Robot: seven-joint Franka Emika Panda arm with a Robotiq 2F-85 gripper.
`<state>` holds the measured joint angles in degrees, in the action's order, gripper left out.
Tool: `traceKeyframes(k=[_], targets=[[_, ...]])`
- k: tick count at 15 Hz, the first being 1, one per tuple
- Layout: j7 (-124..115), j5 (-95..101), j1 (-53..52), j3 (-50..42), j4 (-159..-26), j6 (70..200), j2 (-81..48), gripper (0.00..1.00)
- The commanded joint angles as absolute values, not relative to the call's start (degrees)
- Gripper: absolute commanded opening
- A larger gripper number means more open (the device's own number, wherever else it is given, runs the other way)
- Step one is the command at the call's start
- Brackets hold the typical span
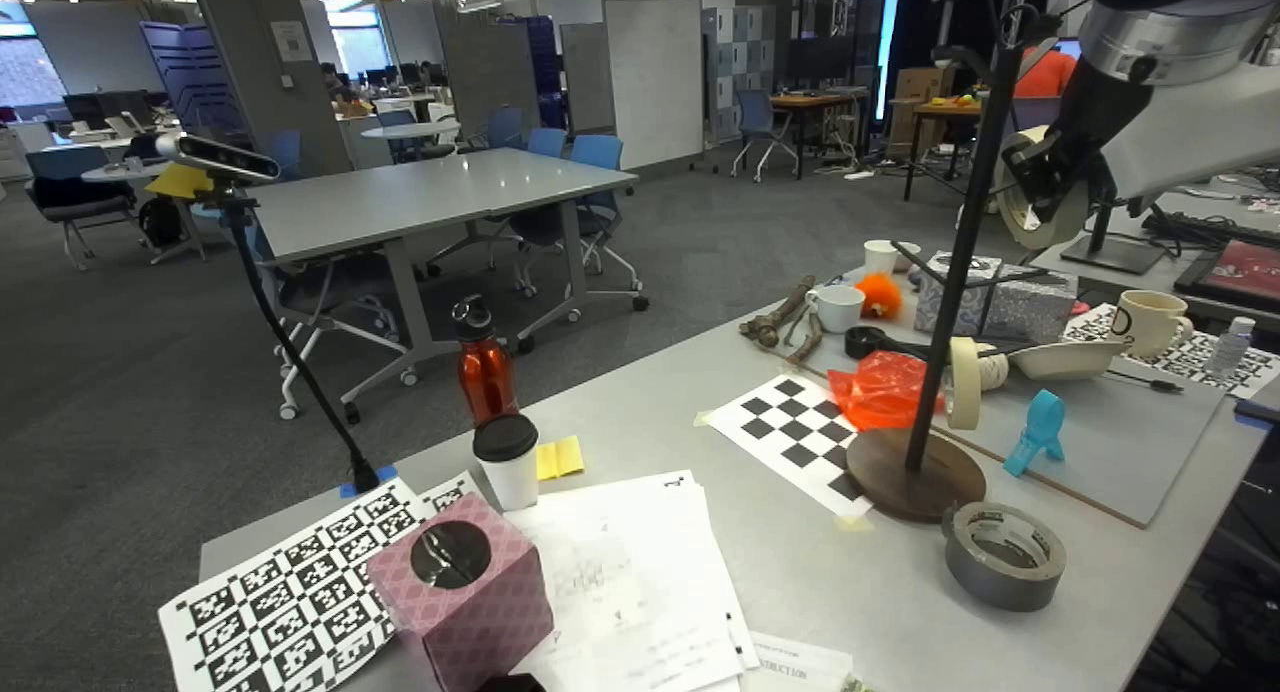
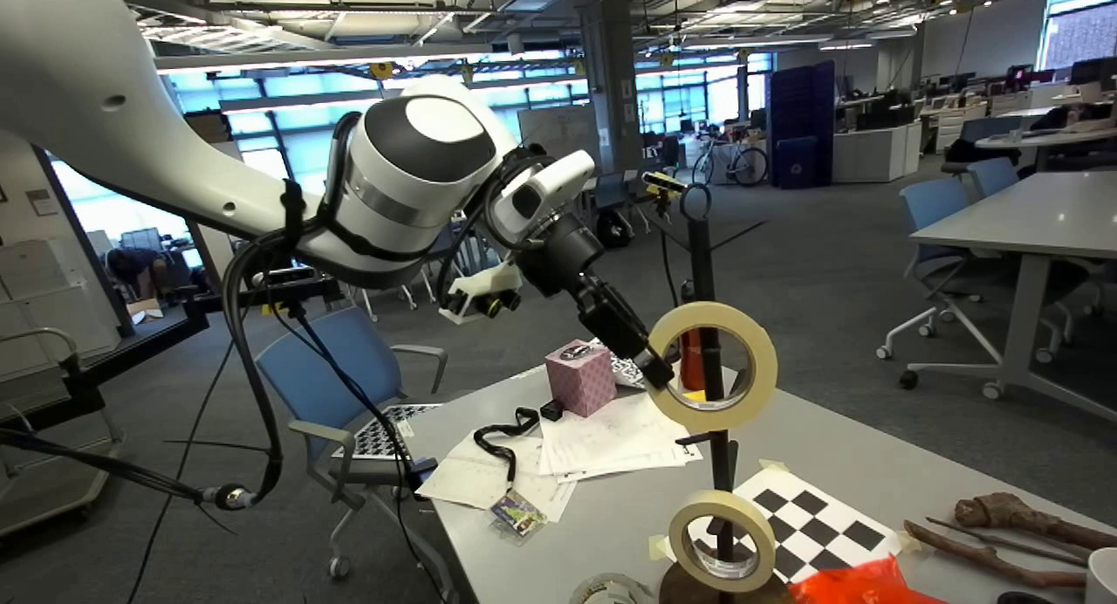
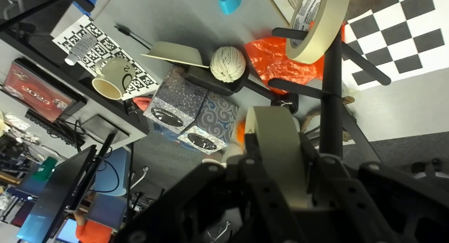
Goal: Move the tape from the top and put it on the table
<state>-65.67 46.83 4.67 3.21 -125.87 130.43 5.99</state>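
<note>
Tape [image 2: 764,373], a wide cream ring, is held on edge well above the surface [image 1: 790,582], the gripper [image 3: 277,146] pinching one side of its band. It is beside the upper part of a dark stand [image 1: 974,207]; whether one of the pegs [image 3: 298,87] passes through its hole, I cannot tell. If one does, a sideways pull would probably snag it and tip the tall stand. In the wrist view the gripper looks close to the stand, so a slight swing could bump it and shake off the lower tape [image 1: 963,384], which hangs on a peg. Gripped at one side only, the ring may twist; set down on its rim, it could roll over the right-hand edge seen in an exterior view. The grey tape [image 1: 1000,584] lies just beside the base [image 1: 945,487], toward that edge, and would tilt anything dropped on it. The cream roll looks matte and papery, stiffly circular; the stand is a slim pole with rod-like pegs and a round, brown, wood-like base. The grey tape lies flat, its side smooth. Toward the far edge, a red bag [image 1: 880,387] of thin, glossy plastic lies crumpled against a flat checker sheet [image 1: 800,434].
</note>
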Motion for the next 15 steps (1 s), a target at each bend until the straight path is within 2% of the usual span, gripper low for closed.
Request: traceKeyframes(k=[1,15], targets=[[-67.4,48.4,3.6,2.9,-125.5,128.9,6.8,0.07],[-66.8,49.1,2.8,3.1,-125.0,123.5,6.9,0.07]])
